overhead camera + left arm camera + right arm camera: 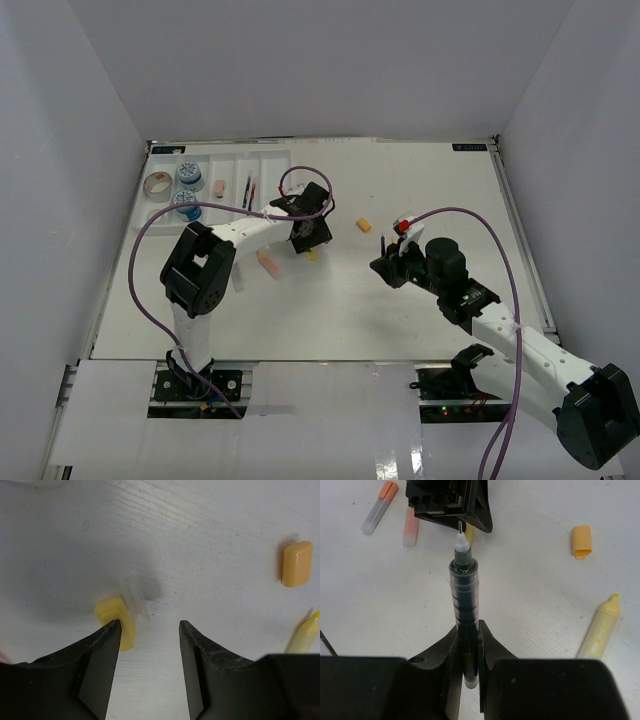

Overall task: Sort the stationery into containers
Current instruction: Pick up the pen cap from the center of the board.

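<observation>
Yellow block eraser point(114, 616): partly hidden. Its near end lies under the left-hand finger of the left gripper point(150, 624), so we cannot tell whether that finger presses on it. It lies on the white table point(420, 320).
Clear plastic piece point(135, 599): blurred, touching the eraser's far side. We cannot tell what it is.
Left gripper, state: jaws stand about half apart, and the gap between them shows part of the eraser beside bare table. Nothing is gripped.
Dark clear-barrelled pen point(465, 595): pinched tight in the right gripper point(468, 626) near its rear end, which sticks out just behind the jaws. Its long axis runs straight away from the wrist. Its pale tip points at the left gripper's black body, which the top edge cuts off. In the overhead view the pen shows as a thin dark stick.
Pale yellow highlighter point(601, 627): lies right of the pen with its tip slanting away. Its rear end is hidden behind the gripper body.
Orange cap point(581, 541): loose, well apart from the highlighter.
Two orange-capped clear markers point(379, 507): lie left of the left gripper. One is partly cut off by that gripper's body.
White compartmented plastic tray point(270, 158): sits at the far left corner. It holds a tape roll point(157, 185), two blue-white round tubs point(188, 173), a pink eraser point(219, 187) and thin pens point(247, 192). The compartments are too small for us to tell apart.
</observation>
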### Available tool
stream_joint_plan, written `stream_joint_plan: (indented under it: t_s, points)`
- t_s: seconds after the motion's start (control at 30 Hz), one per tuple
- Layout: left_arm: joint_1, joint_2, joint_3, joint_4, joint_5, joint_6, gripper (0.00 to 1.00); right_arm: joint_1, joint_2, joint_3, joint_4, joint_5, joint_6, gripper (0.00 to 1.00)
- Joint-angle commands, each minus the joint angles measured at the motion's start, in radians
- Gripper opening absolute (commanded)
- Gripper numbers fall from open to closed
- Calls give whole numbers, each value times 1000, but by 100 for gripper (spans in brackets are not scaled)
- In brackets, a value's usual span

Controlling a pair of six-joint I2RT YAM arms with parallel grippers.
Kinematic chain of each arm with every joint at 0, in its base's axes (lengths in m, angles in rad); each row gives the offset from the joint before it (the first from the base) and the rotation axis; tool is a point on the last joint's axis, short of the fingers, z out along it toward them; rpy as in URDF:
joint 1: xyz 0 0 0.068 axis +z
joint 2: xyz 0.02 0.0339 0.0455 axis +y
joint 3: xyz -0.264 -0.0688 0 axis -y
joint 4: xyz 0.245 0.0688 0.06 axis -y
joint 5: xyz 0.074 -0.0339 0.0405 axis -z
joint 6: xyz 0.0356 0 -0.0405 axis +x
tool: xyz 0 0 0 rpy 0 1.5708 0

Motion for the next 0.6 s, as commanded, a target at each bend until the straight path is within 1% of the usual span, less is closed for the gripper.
stream_joint_plan:
  t_s: [0.0, 0.33, 0.57]
  points:
    - [-5, -3, 2, -49, -48, -7, 61, -4, -8, -10, 56, -6, 4, 8]
    - [0, -43, -22, -106, -97, -15, 61, -4, -8, -12, 58, -10, 4, 8]
    - [-2, -51, 100, -104, -65, 8, 61, -4, -5, -12, 59, -15, 4, 8]
